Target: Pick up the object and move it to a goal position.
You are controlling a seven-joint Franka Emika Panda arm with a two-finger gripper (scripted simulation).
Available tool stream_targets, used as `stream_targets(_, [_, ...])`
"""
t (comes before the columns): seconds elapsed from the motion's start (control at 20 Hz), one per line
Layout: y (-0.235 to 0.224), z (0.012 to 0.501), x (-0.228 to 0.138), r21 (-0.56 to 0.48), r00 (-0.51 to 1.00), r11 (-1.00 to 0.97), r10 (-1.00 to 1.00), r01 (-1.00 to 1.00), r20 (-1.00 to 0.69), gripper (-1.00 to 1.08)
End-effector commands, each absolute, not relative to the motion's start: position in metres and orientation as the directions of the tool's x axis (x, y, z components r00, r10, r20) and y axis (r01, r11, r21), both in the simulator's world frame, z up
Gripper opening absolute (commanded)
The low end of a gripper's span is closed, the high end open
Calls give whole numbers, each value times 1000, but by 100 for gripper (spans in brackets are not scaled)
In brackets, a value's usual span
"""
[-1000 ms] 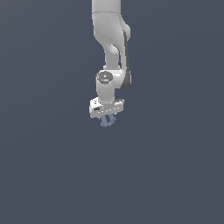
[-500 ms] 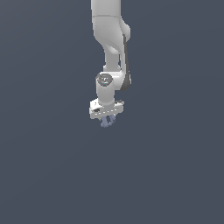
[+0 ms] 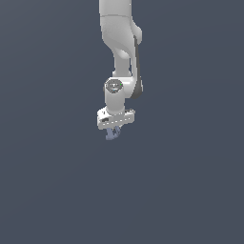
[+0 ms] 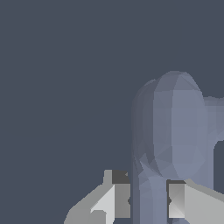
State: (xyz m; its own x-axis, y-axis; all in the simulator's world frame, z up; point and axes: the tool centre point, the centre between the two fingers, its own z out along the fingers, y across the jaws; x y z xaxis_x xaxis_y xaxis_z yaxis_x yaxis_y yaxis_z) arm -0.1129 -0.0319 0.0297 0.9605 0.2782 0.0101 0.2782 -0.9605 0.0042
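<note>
One white arm [image 3: 120,47] fills the upper middle of the exterior view, reaching down against a plain grey-blue background [image 3: 57,181]. Over the last second it has barely shifted, so the carry seems slow or just starting; no goal marker shows. Below the wrist, the tool [image 3: 113,131] is clamped on the object [image 3: 112,135], lifted clear, it seems. Close up, that object [image 4: 173,131] is lavender-blue, rounded and lobed, pinched between both fingers [image 4: 120,194].

The exterior view stands well back, seemingly looking down on the white jointed arm [image 3: 119,57]; the wrist view presses close against the lavender-blue rounded object [image 4: 173,144], which both share.
</note>
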Motion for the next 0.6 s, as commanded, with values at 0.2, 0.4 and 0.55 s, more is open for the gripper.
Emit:
stream_targets(0.2, [-41,48,-108,4,961,-961,278,278,10,-100])
stream_targets(0.4, [-52,70,-103,4,961,-961,278,278,10,-100])
stream_targets(0.55, [-63,91,-98,3,961,-961,278,278,9,-100])
